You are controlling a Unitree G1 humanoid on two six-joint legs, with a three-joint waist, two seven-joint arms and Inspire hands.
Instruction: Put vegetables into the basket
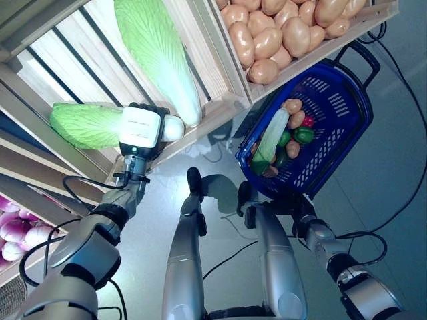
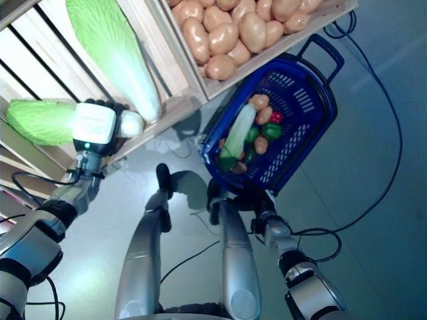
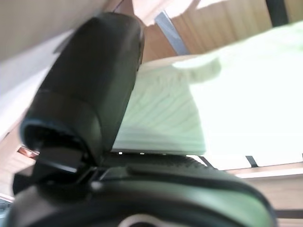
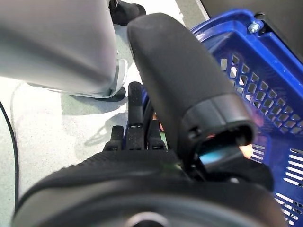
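Observation:
A pale green napa cabbage [image 1: 83,125] lies on the slatted wooden shelf [image 1: 220,110] at the left. My left hand [image 1: 140,130] is wrapped around it near its white stem end, and its thumb [image 3: 90,104] lies against the leaves [image 3: 227,94]. A blue plastic basket [image 1: 347,100] hangs below the shelf at the right. It holds a long pale green vegetable [image 1: 272,137], potatoes, green peppers and something red. My right hand [image 1: 293,203] is open at the basket's near rim [image 4: 265,80].
A second napa cabbage [image 1: 160,53] lies on the same shelf just right of my left hand. A wooden crate of potatoes [image 1: 280,33] sits above the basket. Purple onions [image 1: 17,233] fill a lower shelf at far left. Grey floor lies below.

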